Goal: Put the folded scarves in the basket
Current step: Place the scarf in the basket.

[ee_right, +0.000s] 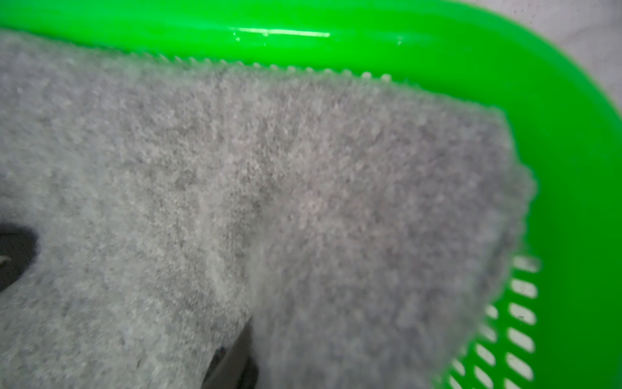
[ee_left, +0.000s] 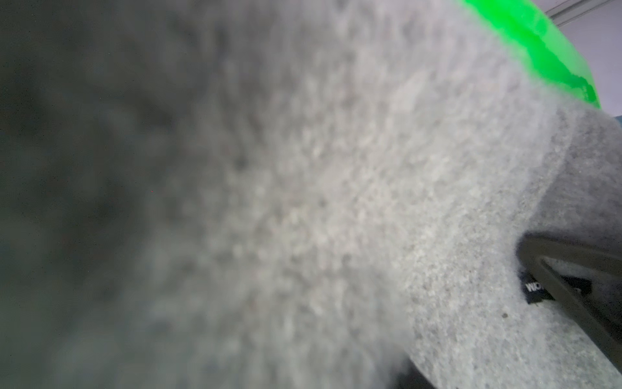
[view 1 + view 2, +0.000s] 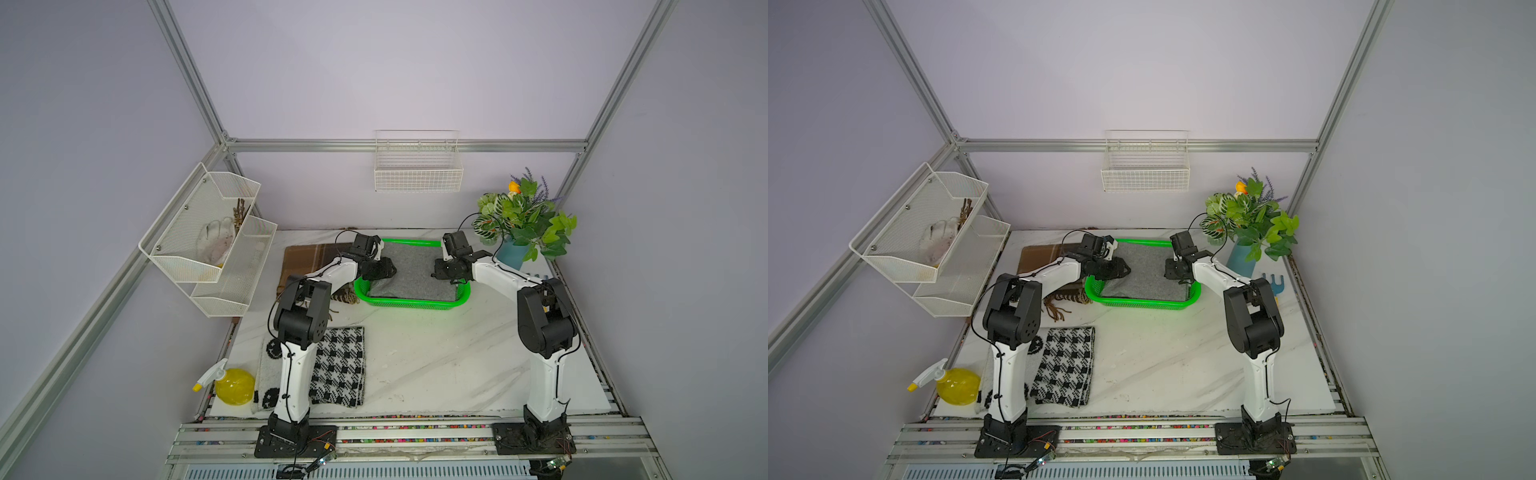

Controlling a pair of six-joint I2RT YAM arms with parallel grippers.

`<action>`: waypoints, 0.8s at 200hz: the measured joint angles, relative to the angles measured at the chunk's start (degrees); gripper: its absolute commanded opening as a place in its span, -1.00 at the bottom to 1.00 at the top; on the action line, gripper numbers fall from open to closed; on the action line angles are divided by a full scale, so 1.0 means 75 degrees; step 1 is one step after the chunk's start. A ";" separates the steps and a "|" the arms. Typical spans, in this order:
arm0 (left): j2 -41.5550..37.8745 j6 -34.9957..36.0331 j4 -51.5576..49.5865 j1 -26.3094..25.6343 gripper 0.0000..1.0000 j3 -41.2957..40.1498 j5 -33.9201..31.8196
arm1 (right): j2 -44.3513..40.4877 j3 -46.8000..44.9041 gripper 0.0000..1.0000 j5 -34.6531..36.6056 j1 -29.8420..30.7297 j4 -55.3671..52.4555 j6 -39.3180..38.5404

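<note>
Grey folded scarf lies inside green basket; we note left gripper at its left edge, right gripper at its right; both are opening.

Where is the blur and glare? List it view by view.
Left wrist: the grey scarf fills the frame, mostly out of focus, sharp only near its black label. Right wrist: the scarf is soft, with a glare streak on the rim of the green basket. Both top views: sharp and evenly lit.
</note>
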 measured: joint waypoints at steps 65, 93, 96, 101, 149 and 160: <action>-0.0525 -0.0026 -0.0213 -0.0012 0.62 -0.0251 -0.0251 | -0.0764 -0.0242 -0.10 0.0676 0.0157 -0.0195 -0.0105; -0.0694 -0.0006 -0.0245 -0.0020 0.62 -0.0312 -0.0364 | -0.0889 -0.0239 -0.09 0.1093 0.0157 -0.0338 -0.0146; -0.0723 -0.0006 -0.0251 -0.0020 0.63 -0.0329 -0.0385 | -0.0892 -0.0239 -0.09 0.1128 0.0160 -0.0356 -0.0149; -0.0769 -0.0006 -0.0254 -0.0020 0.64 -0.0364 -0.0411 | -0.0892 -0.0242 -0.09 0.1174 0.0172 -0.0373 -0.0157; -0.1250 0.0058 -0.0423 -0.0026 0.65 -0.0510 -0.0854 | -0.1163 -0.0463 -0.08 0.1448 0.0286 -0.0452 -0.0230; -0.1364 0.0125 -0.0484 -0.0026 0.65 -0.0510 -0.1003 | -0.1390 -0.0609 -0.08 0.1478 0.0350 -0.0458 -0.0230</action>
